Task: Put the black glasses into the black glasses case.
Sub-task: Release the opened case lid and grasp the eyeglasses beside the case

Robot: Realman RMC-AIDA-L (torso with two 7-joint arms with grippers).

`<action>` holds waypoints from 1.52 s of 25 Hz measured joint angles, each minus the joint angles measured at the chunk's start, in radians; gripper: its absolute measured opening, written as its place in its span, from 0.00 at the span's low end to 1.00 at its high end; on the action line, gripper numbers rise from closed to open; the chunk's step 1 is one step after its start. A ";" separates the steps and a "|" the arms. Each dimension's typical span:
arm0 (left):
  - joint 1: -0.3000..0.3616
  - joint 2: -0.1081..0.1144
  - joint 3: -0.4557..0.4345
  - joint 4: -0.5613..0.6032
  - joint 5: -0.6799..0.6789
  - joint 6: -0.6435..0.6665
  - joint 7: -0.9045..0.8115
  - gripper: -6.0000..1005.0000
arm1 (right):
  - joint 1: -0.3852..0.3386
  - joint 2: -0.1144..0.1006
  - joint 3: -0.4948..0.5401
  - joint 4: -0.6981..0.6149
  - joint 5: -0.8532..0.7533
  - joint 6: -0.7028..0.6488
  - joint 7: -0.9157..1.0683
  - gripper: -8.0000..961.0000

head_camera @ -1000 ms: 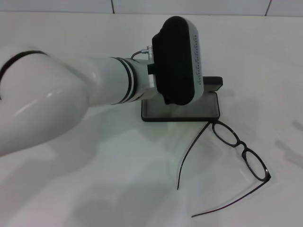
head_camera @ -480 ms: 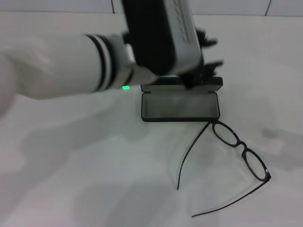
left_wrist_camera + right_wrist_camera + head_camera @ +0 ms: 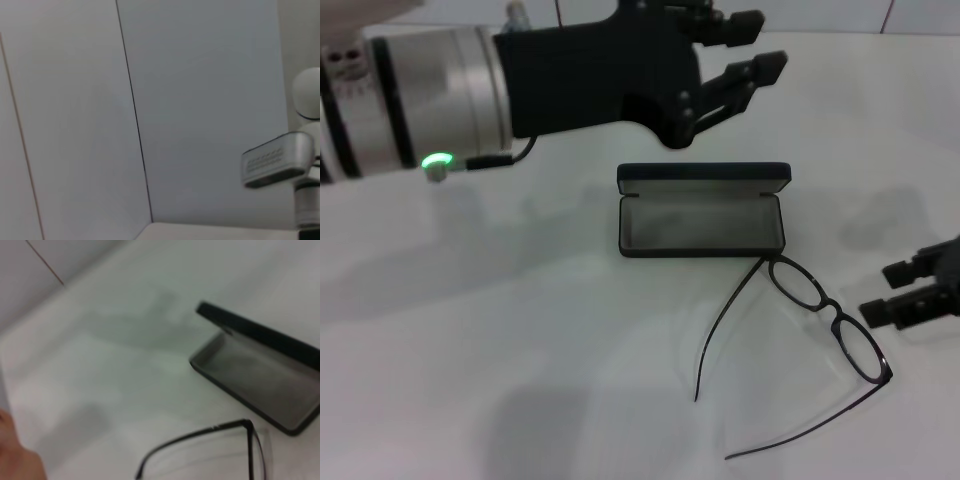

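The black glasses case (image 3: pixel 700 222) lies open in the middle of the white table, grey lining up, lid standing at its far side. The black glasses (image 3: pixel 832 318) lie unfolded just in front and to the right of it, one temple end touching the case's front rim. My left gripper (image 3: pixel 772 40) hangs open and empty above and behind the case. My right gripper (image 3: pixel 876 292) comes in from the right edge, open and empty, just right of the glasses. The right wrist view shows the case (image 3: pixel 250 375) and part of the glasses (image 3: pixel 200 436).
The white table (image 3: pixel 520 330) is bare to the left of the case. A tiled wall (image 3: pixel 820 15) runs along the table's far edge. The left wrist view shows only wall panels (image 3: pixel 200 100), a strip of table and part of the robot's right arm.
My left arm has lifted away from over the case, up and toward the back, uncovering the open case. My right gripper has come into view at the right edge.
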 joint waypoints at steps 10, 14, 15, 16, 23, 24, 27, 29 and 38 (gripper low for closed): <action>0.019 0.000 -0.053 -0.171 -0.166 0.162 0.200 0.31 | 0.217 0.004 -0.266 -0.023 -0.248 0.039 0.372 0.78; 0.022 -0.001 -0.059 -0.177 -0.164 0.177 0.203 0.30 | 0.291 0.008 -0.339 0.018 -0.271 0.049 0.426 0.78; 0.022 -0.001 -0.059 -0.177 -0.163 0.182 0.203 0.30 | 0.302 0.009 -0.354 0.029 -0.273 0.056 0.435 0.78; 0.022 -0.001 -0.059 -0.178 -0.163 0.185 0.204 0.29 | 0.310 0.010 -0.367 0.037 -0.274 0.063 0.443 0.78; 0.023 -0.002 -0.072 -0.220 -0.197 0.197 0.236 0.28 | 0.312 0.010 -0.469 0.066 -0.281 0.125 0.499 0.78; 0.024 -0.003 -0.080 -0.229 -0.203 0.202 0.240 0.28 | 0.311 0.010 -0.480 0.071 -0.282 0.136 0.504 0.77; 0.020 -0.002 -0.104 -0.262 -0.234 0.232 0.251 0.27 | 0.312 0.010 -0.517 0.106 -0.284 0.176 0.512 0.77; 0.014 -0.001 -0.118 -0.282 -0.251 0.253 0.259 0.26 | 0.313 0.009 -0.529 0.117 -0.284 0.192 0.512 0.77; -0.059 0.006 -0.260 -0.461 -0.259 0.614 0.276 0.24 | 0.311 0.011 -0.550 0.130 -0.282 0.213 0.516 0.77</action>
